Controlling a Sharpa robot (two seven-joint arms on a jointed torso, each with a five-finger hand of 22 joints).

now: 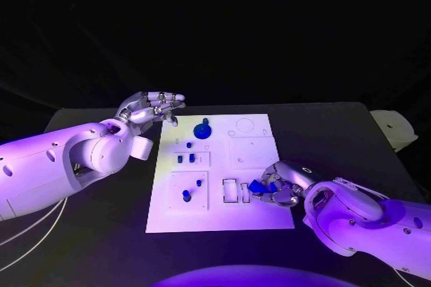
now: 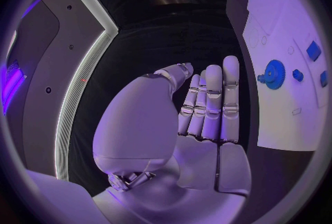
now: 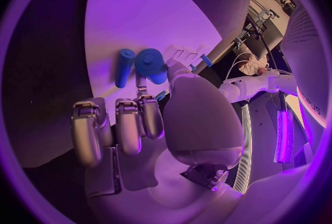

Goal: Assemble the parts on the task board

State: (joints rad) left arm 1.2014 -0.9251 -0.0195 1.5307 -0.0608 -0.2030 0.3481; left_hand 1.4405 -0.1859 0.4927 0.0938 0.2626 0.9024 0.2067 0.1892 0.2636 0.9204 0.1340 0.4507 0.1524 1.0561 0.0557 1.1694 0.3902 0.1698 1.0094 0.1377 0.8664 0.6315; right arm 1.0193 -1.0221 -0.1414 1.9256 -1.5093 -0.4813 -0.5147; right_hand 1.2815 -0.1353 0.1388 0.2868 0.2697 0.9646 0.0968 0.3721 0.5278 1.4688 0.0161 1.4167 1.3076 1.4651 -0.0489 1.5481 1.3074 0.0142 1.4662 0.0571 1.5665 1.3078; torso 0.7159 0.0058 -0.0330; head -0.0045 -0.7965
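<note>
1. The left hand (image 1: 151, 106) hangs just off the far left corner of the white board (image 1: 260, 218). Its fingers (image 2: 220, 103) are stretched out side by side, and it holds nothing.
2. On the board, near that same far left corner, sits a blue gear (image 1: 203, 131). The left wrist view shows it as a toothed wheel (image 2: 275, 74) with a short stub at its side, lying flat on the board.
3. Nearer the robot than the gear, along the board's left half, two small blue pegs (image 1: 186, 157) stand in a recessed square. Closer still, two more small blue pieces stand in a second square.
4. Right of those pieces, toward the board's near middle, are two narrow white slots (image 1: 237, 192).
5. The right hand (image 1: 280, 185) rests over the board's near right edge, just beside the slots. Its fingers are curled around a blue part (image 1: 258, 187), pinching it well above the board.
6. In the right wrist view the held part is a round blue cap (image 3: 150, 63) at the fingertips, with a blue cylinder (image 3: 124, 67) just beside it. I cannot tell whether the two belong to one piece.
</note>
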